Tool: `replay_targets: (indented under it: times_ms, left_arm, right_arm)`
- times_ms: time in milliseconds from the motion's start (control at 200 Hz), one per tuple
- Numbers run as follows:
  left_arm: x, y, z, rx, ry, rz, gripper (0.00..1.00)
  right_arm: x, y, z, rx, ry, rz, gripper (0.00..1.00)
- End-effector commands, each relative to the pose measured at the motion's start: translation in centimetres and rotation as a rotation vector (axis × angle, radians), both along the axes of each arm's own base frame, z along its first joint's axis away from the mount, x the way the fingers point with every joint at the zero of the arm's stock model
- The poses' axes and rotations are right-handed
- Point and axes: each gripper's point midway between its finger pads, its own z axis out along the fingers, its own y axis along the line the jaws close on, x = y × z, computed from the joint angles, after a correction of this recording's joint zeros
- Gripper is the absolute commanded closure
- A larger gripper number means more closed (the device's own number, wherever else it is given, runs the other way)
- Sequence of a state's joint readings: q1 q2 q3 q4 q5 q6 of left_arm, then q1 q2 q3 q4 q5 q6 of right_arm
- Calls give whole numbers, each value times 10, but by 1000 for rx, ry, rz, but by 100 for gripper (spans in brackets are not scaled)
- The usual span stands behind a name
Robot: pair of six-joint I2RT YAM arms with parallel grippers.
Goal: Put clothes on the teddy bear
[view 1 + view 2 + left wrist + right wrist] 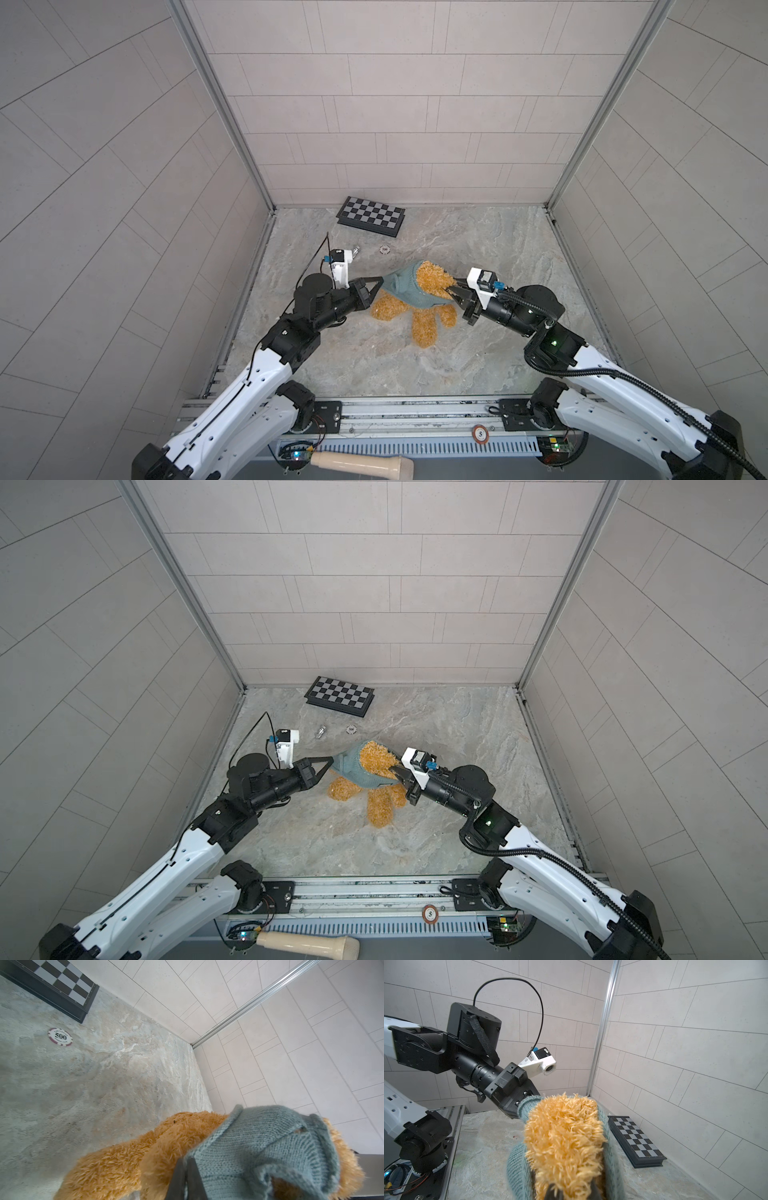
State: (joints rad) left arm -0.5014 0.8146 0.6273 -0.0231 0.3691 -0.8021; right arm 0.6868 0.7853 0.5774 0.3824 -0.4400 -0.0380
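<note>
1. One teddy bear (424, 332), golden shaggy plush, sits mid-tabletop between the two arms, well on the near side of the chessboard (371, 216).
2. Three furry limbs stick out below onto the marbled tabletop (374, 365). The upper part is wrapped in a grey-green knit sweater (403, 289).
3. A tuft of fur (374, 758) pokes out of the sweater's opening on the right side. I can't tell which part of the bear that is, and no face is visible.
4. Left jaws: fully closed, pinching the sweater's left edge. The left wrist view shows the two dark fingers (178, 1180) pressed together on the knit (259, 1142), with bear fur (124, 1157) just beside them.
5. Right jaws: nearly closed, tips buried in the exposed fur at the sweater opening. In the right wrist view the fur (564, 1136) swallows the tips, with knit (517, 1163) on either side. The grip looks to be on the bear rather than the sweater.
6. The left arm (324, 299) and right arm (515, 309) come in from opposite sides, with the sweater stretched between them.
7. Further back, a poker chip marked 500 (60, 1036) lies flat on the tabletop near the chessboard's front edge, apart from the bear. A small silvery object (321, 731) lies just left of it, too small to identify.
8. On the front rail there is another chip (480, 434). A beige handle-like piece (361, 464) lies below the rail.
</note>
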Motion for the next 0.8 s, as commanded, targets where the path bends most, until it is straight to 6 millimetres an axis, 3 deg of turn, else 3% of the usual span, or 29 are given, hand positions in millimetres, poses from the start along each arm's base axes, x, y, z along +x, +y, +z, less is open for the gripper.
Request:
replay_targets:
  times_ms: [0, 220, 250, 315, 476, 796]
  left_arm:
    - [13, 31, -63, 233, 111, 119, 100]
    - [14, 7, -104, 275, 209, 5, 100]
    - [7, -6, -109, 293, 213, -44, 100]
    - [-1, -15, -121, 361, 225, -85, 100]
    - [-14, 4, -154, 481, 283, -64, 100]
    - [-32, 17, -200, 524, 394, -76, 100]
  right_arm:
    - [-22, -16, 66, 167, -155, 23, 100]
    - [-36, -16, 84, 265, -162, 108, 100]
    - [-34, -15, 84, 272, -156, 110, 100]
    - [-29, -15, 85, 288, -152, 91, 100]
    - [-17, -19, 84, 257, -155, 7, 100]
    - [-6, -30, 81, 234, -167, -118, 100]
